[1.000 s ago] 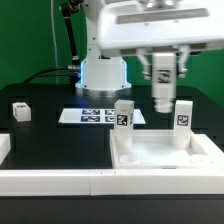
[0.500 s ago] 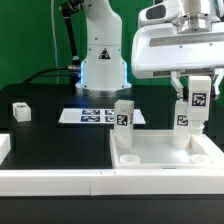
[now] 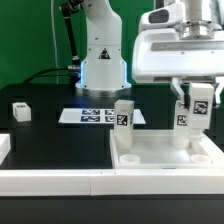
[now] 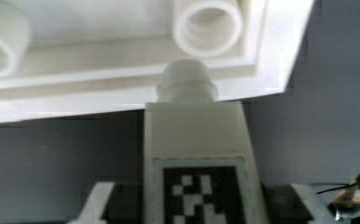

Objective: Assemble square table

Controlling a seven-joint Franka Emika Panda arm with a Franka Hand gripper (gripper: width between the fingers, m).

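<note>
The square table's white top (image 3: 160,152) lies at the front, on the exterior view's right, with two white tagged legs standing on it: one leg (image 3: 123,115) at its back left corner and a second (image 3: 184,124) at its back right. My gripper (image 3: 199,98) is shut on a third leg (image 3: 201,104), which hangs just above the top, right of the second leg. In the wrist view this held leg (image 4: 198,140) points its rounded tip at the top's rim (image 4: 124,75), near a round socket (image 4: 212,25). A fourth leg (image 3: 20,111) lies far left.
The marker board (image 3: 98,115) lies in front of the robot base (image 3: 100,70). Long low white rails run along the front (image 3: 55,182) and the exterior view's left edge (image 3: 4,148). The table is black, with a green backdrop behind.
My gripper has carried the leg toward the exterior view's right, past the back right leg, and has come down slightly. The standing legs and the top have not moved.
</note>
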